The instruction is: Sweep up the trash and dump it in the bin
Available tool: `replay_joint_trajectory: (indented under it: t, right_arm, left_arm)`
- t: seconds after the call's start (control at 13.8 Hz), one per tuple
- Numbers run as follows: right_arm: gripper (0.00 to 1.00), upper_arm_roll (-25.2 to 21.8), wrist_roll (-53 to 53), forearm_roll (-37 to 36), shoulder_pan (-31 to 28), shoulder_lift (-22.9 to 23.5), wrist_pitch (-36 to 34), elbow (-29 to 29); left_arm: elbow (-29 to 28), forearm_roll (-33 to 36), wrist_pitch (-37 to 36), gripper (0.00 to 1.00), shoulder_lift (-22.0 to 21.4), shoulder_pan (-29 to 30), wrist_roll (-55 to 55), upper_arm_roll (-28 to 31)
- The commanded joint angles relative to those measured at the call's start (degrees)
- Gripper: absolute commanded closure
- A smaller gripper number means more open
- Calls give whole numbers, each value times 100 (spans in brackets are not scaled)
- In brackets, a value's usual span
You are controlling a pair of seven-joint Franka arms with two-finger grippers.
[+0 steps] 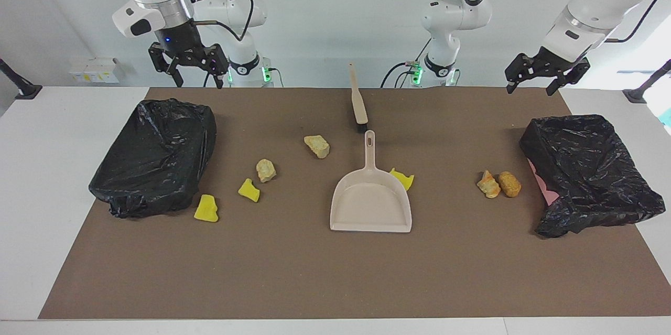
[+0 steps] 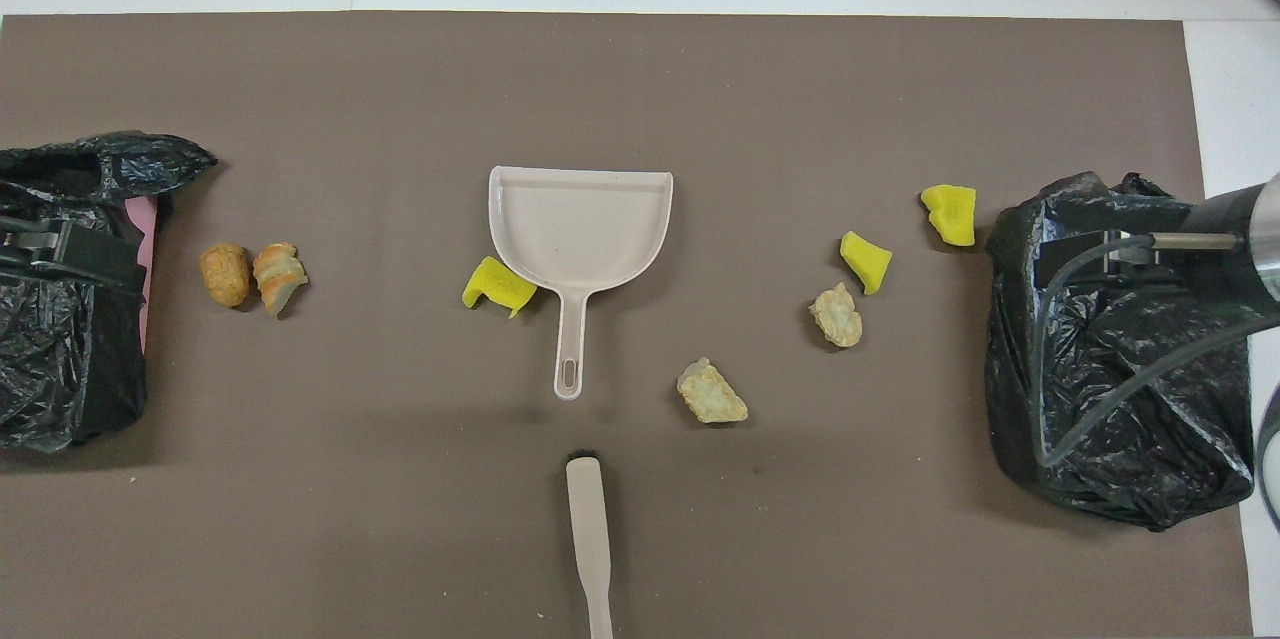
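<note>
Lying scattered across the brown mat [image 1: 335, 272] on the desk [image 1: 52, 167], the trash is seven lumps; three yellow chunks, one [image 1: 402, 178] touching the dustpan's [image 1: 371, 204] side, two more [image 1: 249, 190] [image 1: 206, 208] toward the right arm's end; two beige lumps [image 1: 266, 170] [image 1: 317, 146] sit near those, the second nearer the robots; two orange-brown lumps [image 1: 488, 185] [image 1: 509, 184] touch each other just beside the black-bagged bin [image 1: 592, 175] at the left arm's end, where a pink wall shows under the bag. A second black-bagged bin [image 1: 157, 157] stands at the right arm's end, the outermost yellow chunk just beside its corner. The dustpan lies mid-mat, handle toward the robots; the brush [image 1: 358, 101] lies in line with it, nearer the robots, bristles just short of the handle's tip. The right gripper [image 1: 195, 72] hangs high above its bin, fingers spread and holding nothing; the left gripper [image 1: 530, 86] hangs over the other bin, fingers likewise spread and empty; both arms wait.
</note>
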Motion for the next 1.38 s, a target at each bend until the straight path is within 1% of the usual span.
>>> replay_joint_trajectory:
  t: [0.0, 0.36, 0.51, 0.65, 0.8, 0.94, 1.09, 1.16, 1.3]
  right_arm:
    - [0, 14, 27, 106, -54, -92, -92, -83]
    - [0, 5, 35, 106, -54, -84, -84, -83]
    - [0, -39, 18, 97, -89, -93, -162, -92]
    - [0, -57, 35, 97, -107, -93, -67, -127]
    - [0, -48, 132, 97, -46, -145, -23, -275]
    - [0, 5, 132, 97, -28, -233, 249, -486]
    - [0, 14, 175, 88, 94, -233, 477, -601]
    - [0, 14, 341, 80, 121, -216, 583, -628]
    - [0, 22, 457, 80, 235, -102, 663, -611]
  left_arm:
    - [130, 135, -86, 0, 70, -71, 70, 17]
    - [113, 117, -69, 0, 53, -72, 88, 17]
    - [-10, 91, -34, 0, -8, -89, 79, 17]
    - [-11, 38, -33, 0, -26, -72, 53, 8]
    - [-2, 38, -33, 0, -52, -80, 79, 8]
    - [7, 29, 97, 0, -44, -80, 44, 8]
    - [-150, -102, 283, 0, -114, -89, 27, 8]
    - [-273, -303, 292, 0, -140, -80, 27, 8]
    - [-563, -436, 458, 0, -149, -107, 27, -10]
